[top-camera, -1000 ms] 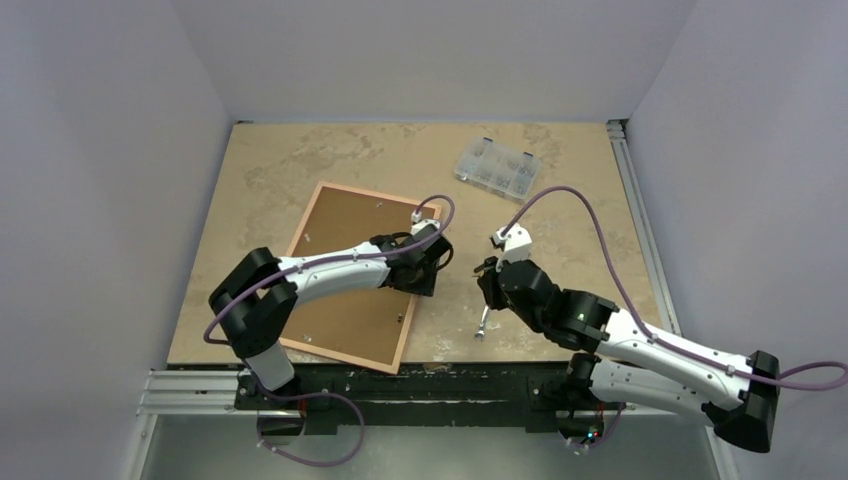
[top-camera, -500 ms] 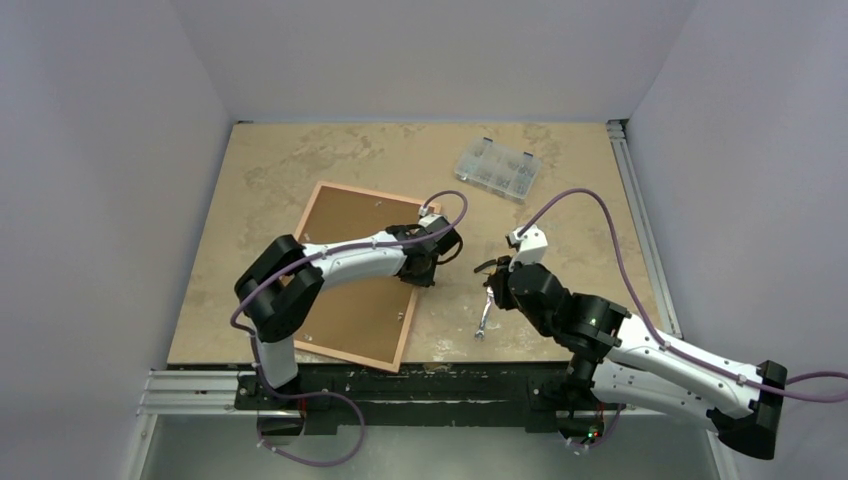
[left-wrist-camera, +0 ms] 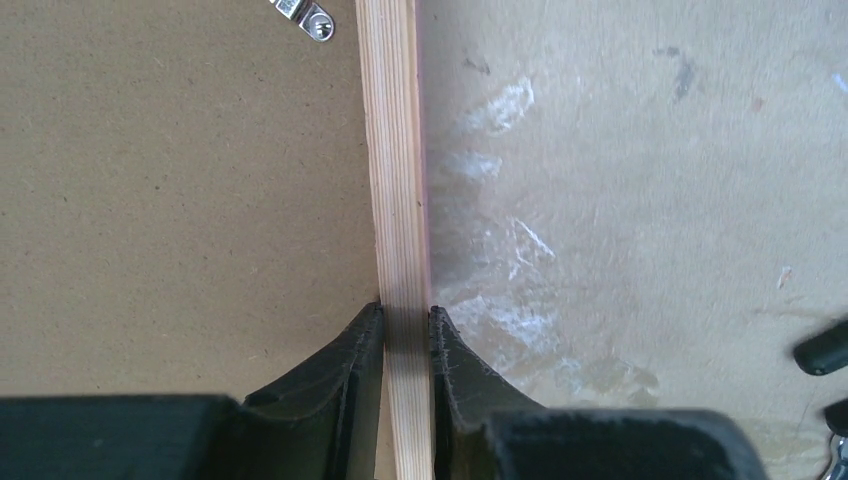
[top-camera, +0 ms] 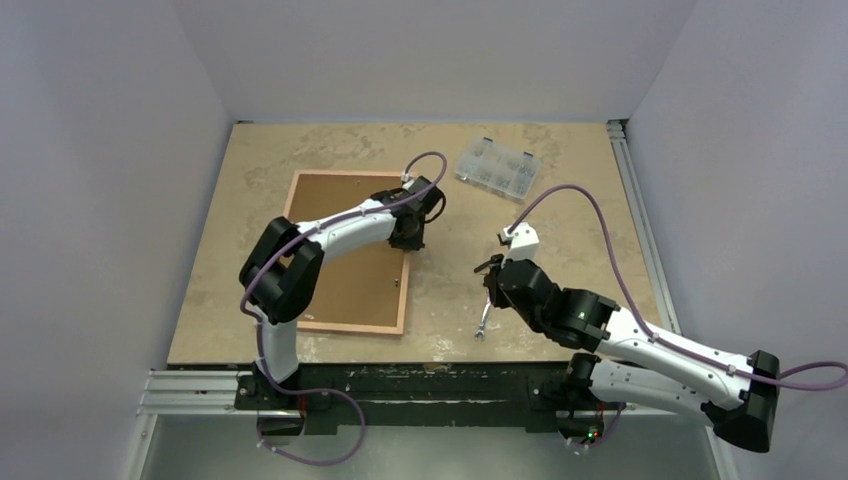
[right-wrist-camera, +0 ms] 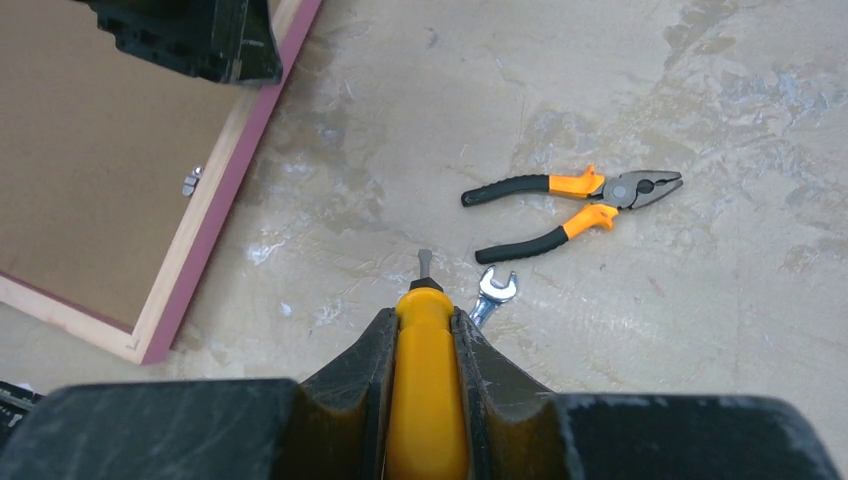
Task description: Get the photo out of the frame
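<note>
The pink-edged wooden frame [top-camera: 350, 326] lies face down, its brown backing board [top-camera: 345, 275] up. The photo's print is hidden under the board. My left gripper [top-camera: 408, 236] is shut on the frame's right rail [left-wrist-camera: 395, 150], one finger on the board [left-wrist-camera: 180, 180], the other outside on the table. A metal clip [left-wrist-camera: 305, 15] holds the board. My right gripper [top-camera: 492, 285] is shut on a yellow-handled screwdriver [right-wrist-camera: 428, 380], held above the table to the right of the frame [right-wrist-camera: 215, 225]. The left gripper's body shows at the top left of the right wrist view.
Orange-and-black pliers [right-wrist-camera: 570, 205] and a small silver wrench [right-wrist-camera: 492, 290] lie on the table under the right gripper; the wrench also shows from above [top-camera: 483, 322]. A clear plastic parts box [top-camera: 497, 168] stands at the back right. Another clip [right-wrist-camera: 190, 182] sits on the board.
The left gripper has swung the frame's right edge toward the far side, so the frame turned from tilted to square with the table. The right gripper shifted only slightly, still holding the screwdriver.
</note>
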You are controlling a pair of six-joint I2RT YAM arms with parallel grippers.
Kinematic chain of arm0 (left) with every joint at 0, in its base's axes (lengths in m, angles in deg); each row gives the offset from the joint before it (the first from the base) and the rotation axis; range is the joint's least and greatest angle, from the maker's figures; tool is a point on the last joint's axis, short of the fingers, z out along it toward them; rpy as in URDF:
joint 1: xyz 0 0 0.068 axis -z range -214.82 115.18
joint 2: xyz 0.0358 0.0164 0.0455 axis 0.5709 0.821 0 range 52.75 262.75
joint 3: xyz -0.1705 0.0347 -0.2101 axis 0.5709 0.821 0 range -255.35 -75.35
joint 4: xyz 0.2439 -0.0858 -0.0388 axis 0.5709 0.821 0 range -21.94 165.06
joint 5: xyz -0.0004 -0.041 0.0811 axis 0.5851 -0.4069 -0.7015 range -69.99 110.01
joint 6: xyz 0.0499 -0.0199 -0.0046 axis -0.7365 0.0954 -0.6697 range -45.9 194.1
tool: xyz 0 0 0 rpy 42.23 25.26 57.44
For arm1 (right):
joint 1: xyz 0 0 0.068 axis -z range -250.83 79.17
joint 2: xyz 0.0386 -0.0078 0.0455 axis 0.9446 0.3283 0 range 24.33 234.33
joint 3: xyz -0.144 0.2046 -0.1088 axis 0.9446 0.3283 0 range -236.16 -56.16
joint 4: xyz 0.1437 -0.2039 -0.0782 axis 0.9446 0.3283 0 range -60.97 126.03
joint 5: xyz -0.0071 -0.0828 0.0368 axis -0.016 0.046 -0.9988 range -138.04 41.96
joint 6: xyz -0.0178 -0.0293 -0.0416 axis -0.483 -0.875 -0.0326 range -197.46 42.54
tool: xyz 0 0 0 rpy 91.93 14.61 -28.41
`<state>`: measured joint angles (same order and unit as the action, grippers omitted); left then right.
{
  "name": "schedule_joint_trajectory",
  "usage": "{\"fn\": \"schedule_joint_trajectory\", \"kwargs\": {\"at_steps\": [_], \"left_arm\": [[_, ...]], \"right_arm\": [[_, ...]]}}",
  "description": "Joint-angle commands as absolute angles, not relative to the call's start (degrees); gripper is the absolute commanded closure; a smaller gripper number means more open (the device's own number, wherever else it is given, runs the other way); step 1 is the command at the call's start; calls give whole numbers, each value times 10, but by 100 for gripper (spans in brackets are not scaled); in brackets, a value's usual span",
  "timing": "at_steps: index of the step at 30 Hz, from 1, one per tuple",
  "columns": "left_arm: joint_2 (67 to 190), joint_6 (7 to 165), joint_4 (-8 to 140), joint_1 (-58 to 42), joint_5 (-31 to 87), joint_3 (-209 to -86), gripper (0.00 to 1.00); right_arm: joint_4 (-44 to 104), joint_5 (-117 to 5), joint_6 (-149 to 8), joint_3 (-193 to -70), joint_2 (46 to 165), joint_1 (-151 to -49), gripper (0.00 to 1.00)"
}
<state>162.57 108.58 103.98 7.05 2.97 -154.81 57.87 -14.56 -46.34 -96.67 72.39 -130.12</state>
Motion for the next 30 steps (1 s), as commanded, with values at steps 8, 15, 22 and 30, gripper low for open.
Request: {"fn": "schedule_joint_trajectory", "kwargs": {"at_steps": [8,15,22,30], "left_arm": [[1575,1053,1030,45,69,-1584,59],[1376,1030,1099,35,79,-1554,37],[1096,960,1252,9,-76,-1531,28],[870,988,1399,7,-171,-1530,26]], "right_arm": [[567,-141,-458,-1012,761,-1299,100],[536,-171,-486,-1049,820,-1298,100],[409,-261,-523,-1070,903,-1299,100],[304,-404,-545,-1165,1072,-1320,100]]}}
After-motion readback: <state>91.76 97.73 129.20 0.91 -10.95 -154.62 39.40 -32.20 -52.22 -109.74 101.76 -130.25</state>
